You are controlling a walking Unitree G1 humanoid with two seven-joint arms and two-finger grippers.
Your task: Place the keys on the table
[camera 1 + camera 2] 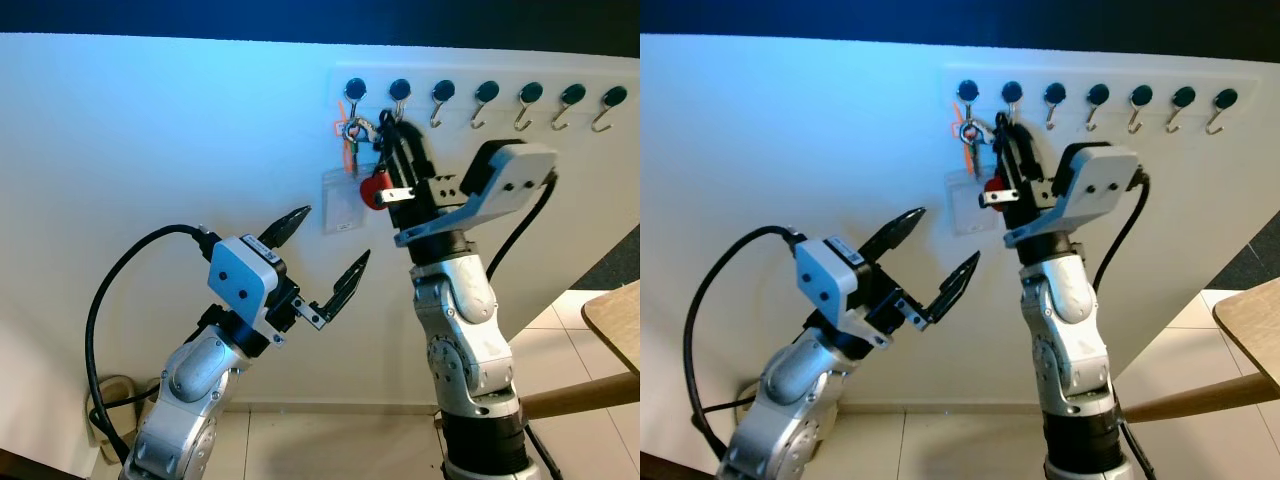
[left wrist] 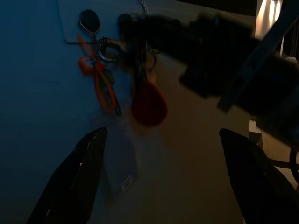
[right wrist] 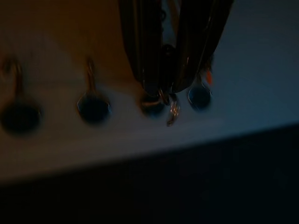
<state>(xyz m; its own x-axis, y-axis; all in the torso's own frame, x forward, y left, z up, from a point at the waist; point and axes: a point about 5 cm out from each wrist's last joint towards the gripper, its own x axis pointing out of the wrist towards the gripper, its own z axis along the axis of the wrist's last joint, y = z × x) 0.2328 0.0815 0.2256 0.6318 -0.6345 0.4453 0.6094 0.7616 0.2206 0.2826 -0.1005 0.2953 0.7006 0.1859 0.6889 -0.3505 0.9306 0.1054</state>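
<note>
The keys (image 1: 360, 130) hang on a ring from the leftmost hooks of a white wall rail (image 1: 487, 93). With them hang an orange tag (image 2: 98, 79), a red fob (image 1: 373, 190) and a clear card holder (image 1: 342, 205). My right gripper (image 1: 392, 122) is raised to the second hook. Its two black fingers (image 3: 145, 51) are pressed close together with the key ring (image 3: 169, 101) at their tips. My left gripper (image 1: 332, 238) is open, lower and to the left, pointing up at the hanging bunch with nothing in it.
Several bare hooks (image 1: 530, 100) run to the right along the rail. A wooden table corner (image 1: 618, 320) juts in at the right edge, with a wooden bar (image 1: 585, 395) below it. A black cable (image 1: 100, 310) loops at my left arm. Tiled floor lies below.
</note>
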